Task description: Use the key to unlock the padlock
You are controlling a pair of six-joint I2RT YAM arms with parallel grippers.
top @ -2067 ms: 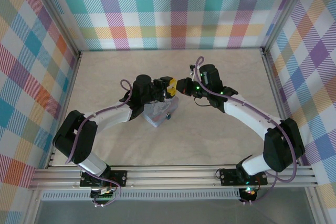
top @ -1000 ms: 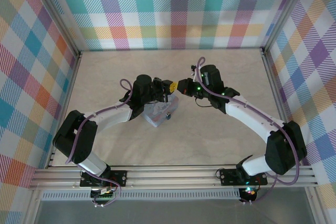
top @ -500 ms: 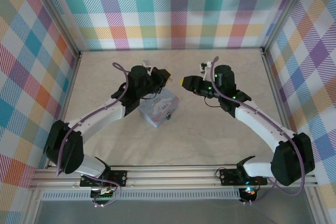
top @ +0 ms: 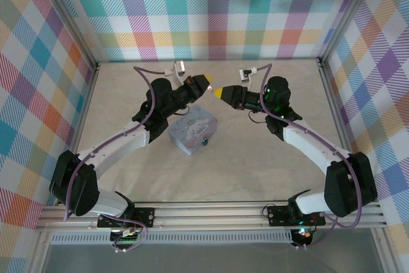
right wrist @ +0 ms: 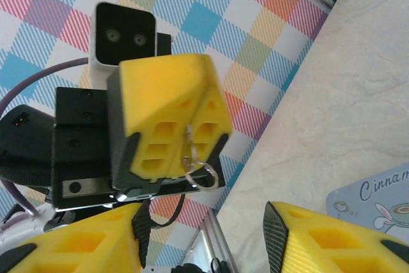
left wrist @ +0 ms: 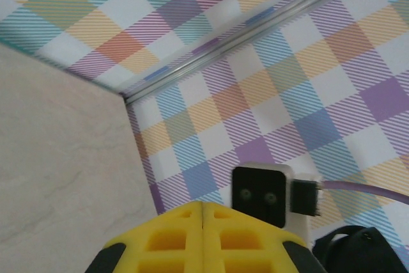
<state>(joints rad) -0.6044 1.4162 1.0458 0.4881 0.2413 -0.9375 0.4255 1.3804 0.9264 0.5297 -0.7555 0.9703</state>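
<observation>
top view: left gripper (top: 204,84) and right gripper (top: 220,92) meet tip to tip over the far half of the table. the padlock (top: 205,140) lies against the near right edge of the tin (top: 189,130), nearer the bases than both tips and about as close to either arm. it's too small to read its axis.

left wrist: the left fingers (left wrist: 166,242) are pressed together.

right wrist: my right jaws stand apart, holding nothing. the left gripper pinches the key (right wrist: 190,146), its ring hanging. i judge the key must come down and back to the lock.
</observation>
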